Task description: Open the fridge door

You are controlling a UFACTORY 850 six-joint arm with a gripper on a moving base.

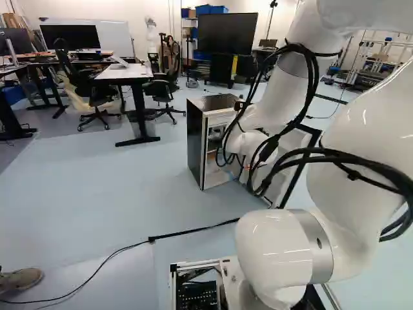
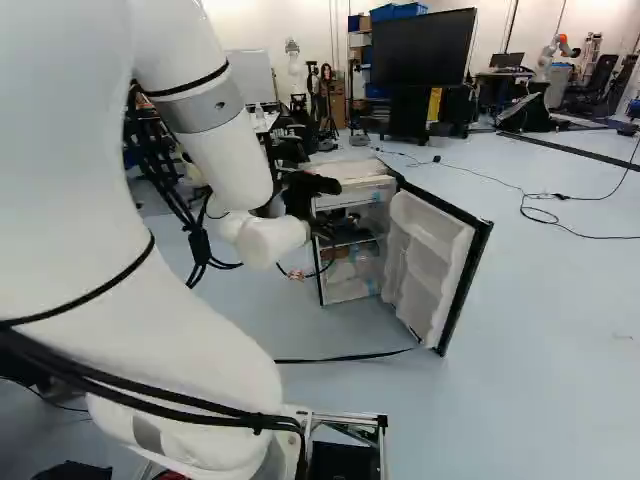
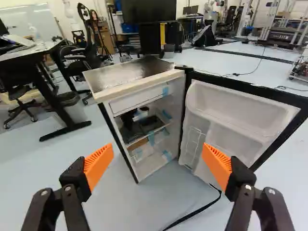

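On a pale blue floor [image 2: 560, 330], a jointed white robot arm [image 2: 90, 180] extends toward a boxy, black-sided fridge [image 3: 125, 74], its white-lined, black-edged door [image 3: 236, 120] swung wide. The fridge stands ahead of the black two-fingered gripper [image 2: 306, 190], its ridged orange pads [image 3: 98, 164] released and spread well apart.

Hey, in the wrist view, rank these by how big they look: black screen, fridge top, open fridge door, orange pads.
Largest to smallest:
1. Open fridge door
2. Fridge top
3. Black screen, going by the part that shows
4. Orange pads, each about alike, so unranked between them
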